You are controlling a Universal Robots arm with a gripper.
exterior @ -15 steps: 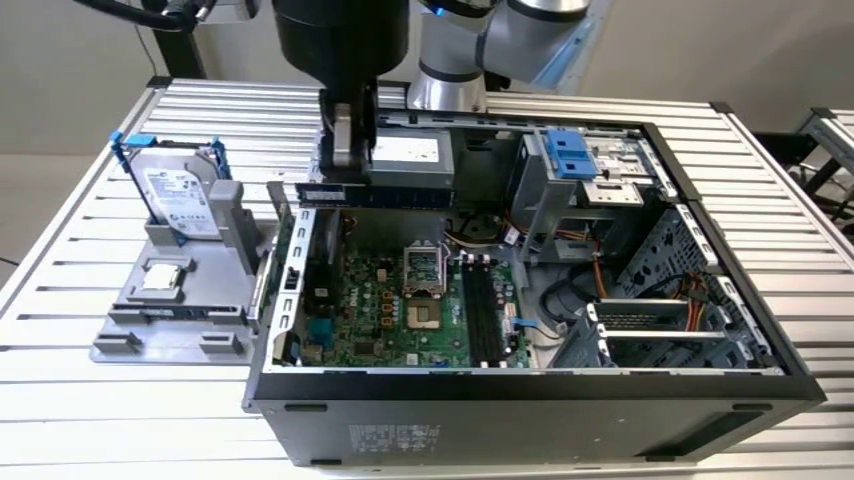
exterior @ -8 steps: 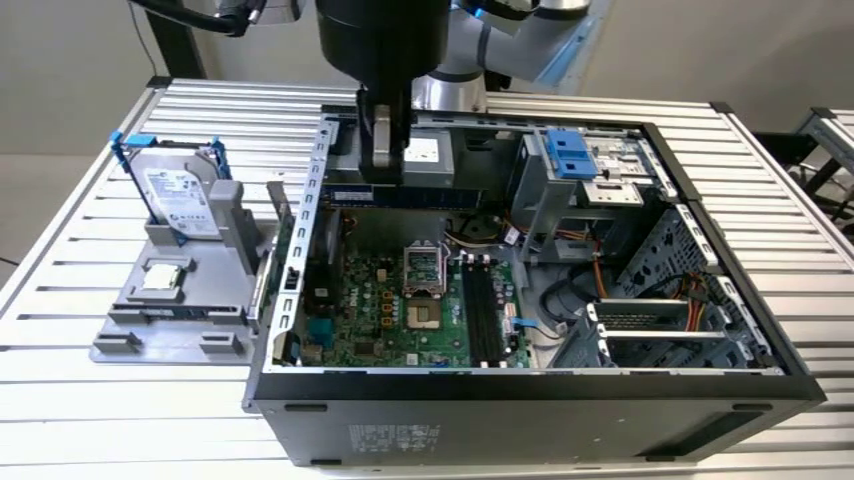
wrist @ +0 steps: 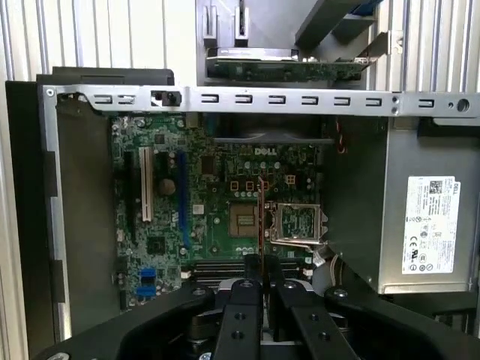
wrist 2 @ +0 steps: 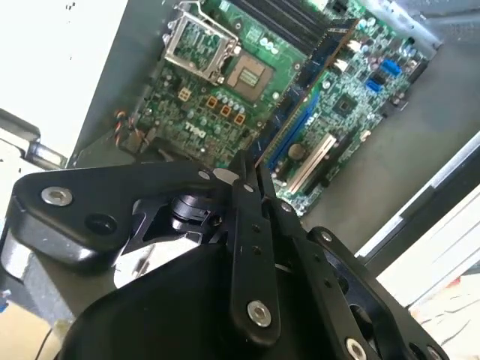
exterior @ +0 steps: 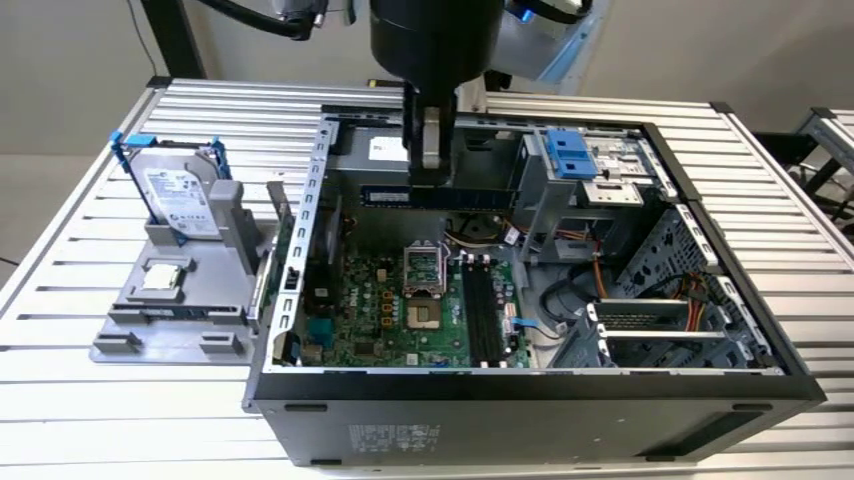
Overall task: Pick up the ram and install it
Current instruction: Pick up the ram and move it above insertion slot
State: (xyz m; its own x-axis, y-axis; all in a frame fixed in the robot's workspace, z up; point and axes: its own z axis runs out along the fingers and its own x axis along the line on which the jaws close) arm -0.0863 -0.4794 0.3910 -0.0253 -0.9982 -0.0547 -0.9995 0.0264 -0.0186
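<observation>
The ram (exterior: 441, 197) is gripped edgewise by the tool (exterior: 430, 178), whose fingers are closed narrowly on it; it is held aloft inside the open computer case (exterior: 534, 420), above the motherboard (exterior: 374, 300) and apart from it; the black slots (exterior: 483, 310) lie crosswise to the stick; if lowered unturned, it could be jammed across them or knocked against the processor socket (exterior: 424, 315).

bright even light, slatted table (exterior: 80, 400) kinda washed out, case (exterior: 534, 415) interior in soft shadow, blown-out white patch in the second wrist view, dull sheen on the gripper (wrist 2: 251, 169)
</observation>
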